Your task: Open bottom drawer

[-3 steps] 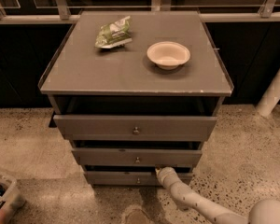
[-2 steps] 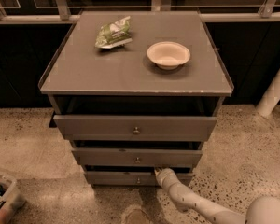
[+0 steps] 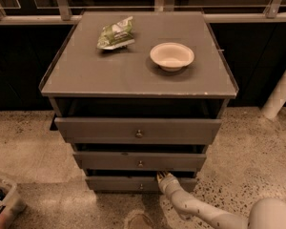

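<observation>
The grey cabinet has three drawer fronts stacked below its top. The bottom drawer (image 3: 119, 183) is the narrowest front, with a small round metal knob (image 3: 141, 186) at its centre. It stands pulled out a little, with a dark gap above it. My gripper (image 3: 161, 176) comes in from the lower right on a white arm (image 3: 200, 211). Its tip sits at the bottom drawer's top edge, just right of the knob.
A green snack bag (image 3: 116, 33) and a white bowl (image 3: 172, 56) lie on the cabinet top (image 3: 86, 75). A bin with cans (image 3: 2, 200) stands on the floor at lower left. A white post (image 3: 281, 92) stands to the right. Dark railed wall behind.
The gripper has shifted slightly left along the bottom drawer's top edge, toward the knob. The bottom drawer has come out slightly further.
</observation>
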Available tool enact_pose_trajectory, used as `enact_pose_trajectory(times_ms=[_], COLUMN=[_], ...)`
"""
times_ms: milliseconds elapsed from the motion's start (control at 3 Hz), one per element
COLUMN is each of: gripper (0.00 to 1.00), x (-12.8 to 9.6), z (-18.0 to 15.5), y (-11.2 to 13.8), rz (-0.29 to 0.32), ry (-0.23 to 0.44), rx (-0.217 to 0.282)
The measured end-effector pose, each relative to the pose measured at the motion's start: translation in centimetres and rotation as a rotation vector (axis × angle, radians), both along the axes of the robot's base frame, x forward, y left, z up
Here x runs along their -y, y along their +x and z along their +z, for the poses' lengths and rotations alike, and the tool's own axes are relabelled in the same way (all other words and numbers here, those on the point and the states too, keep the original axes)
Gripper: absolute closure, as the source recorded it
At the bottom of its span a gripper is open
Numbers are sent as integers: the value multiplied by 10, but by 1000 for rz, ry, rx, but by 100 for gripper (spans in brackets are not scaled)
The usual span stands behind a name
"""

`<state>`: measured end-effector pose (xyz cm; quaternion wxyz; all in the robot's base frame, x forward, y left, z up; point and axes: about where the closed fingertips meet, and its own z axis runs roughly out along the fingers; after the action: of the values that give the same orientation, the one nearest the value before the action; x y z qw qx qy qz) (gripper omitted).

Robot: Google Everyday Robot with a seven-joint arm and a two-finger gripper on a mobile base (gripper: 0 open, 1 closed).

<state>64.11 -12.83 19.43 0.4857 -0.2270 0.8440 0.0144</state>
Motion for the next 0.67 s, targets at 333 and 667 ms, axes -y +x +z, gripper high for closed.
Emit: enact_pose_trajectory(times_ms=[333, 667], gripper=[100, 100], x=[-3, 8], z=[2, 3], y=[-1, -17], rz=[15, 44], ry=[-9, -12], rx=[-6, -84])
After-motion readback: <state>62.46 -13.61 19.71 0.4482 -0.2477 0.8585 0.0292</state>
